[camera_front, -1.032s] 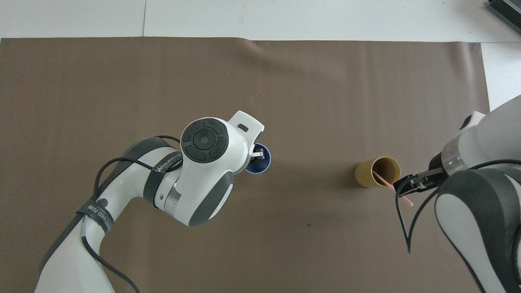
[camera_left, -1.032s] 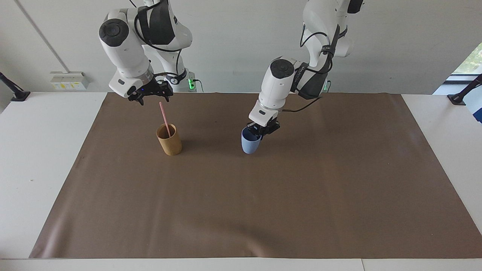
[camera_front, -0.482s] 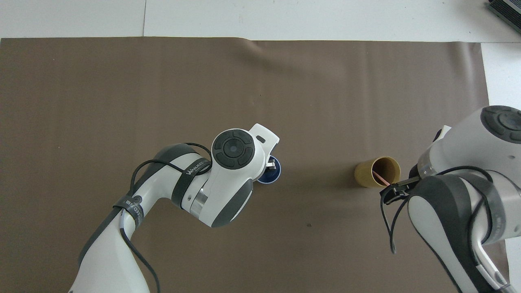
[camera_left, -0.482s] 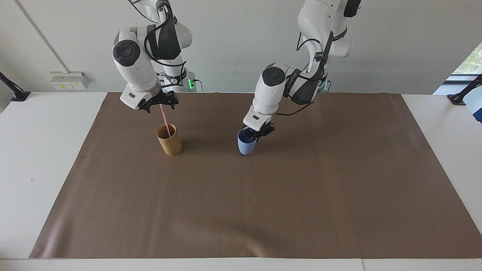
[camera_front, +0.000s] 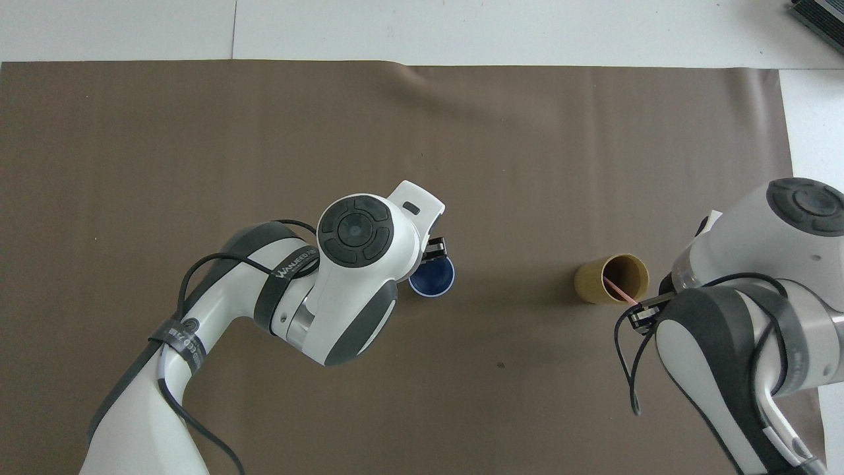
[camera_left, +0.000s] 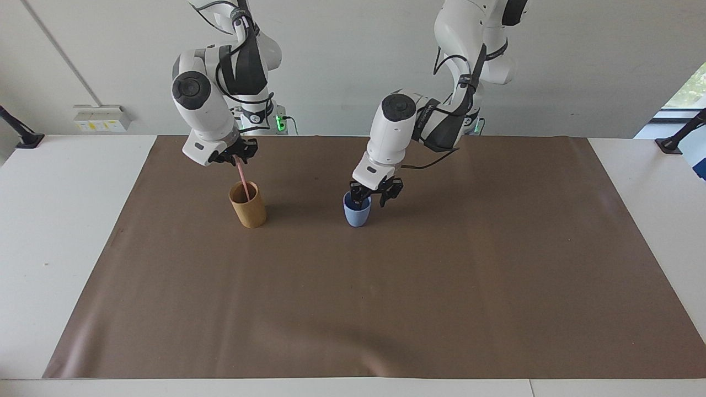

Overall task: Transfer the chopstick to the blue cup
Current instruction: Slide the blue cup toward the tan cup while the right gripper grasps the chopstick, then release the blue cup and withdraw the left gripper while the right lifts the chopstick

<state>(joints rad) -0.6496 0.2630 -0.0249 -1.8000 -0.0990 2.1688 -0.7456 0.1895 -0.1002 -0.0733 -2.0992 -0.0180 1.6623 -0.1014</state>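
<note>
Bright, even daylight; window glare at the facing view's edge. Soft shadows beside both cups. Focus sharp throughout.

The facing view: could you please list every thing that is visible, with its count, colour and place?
chopstick: one, pale pink, standing tilted in the tan cup
tan cup: one, tan-brown, on the mat toward the right arm's end
blue cup: one, light blue, upright on the mat beside the tan cup
mat: one, brown, covering the table
table: one, white
right gripper: one, black, closing on the chopstick's top end
left gripper: one, black, open over the blue cup's rim
</note>
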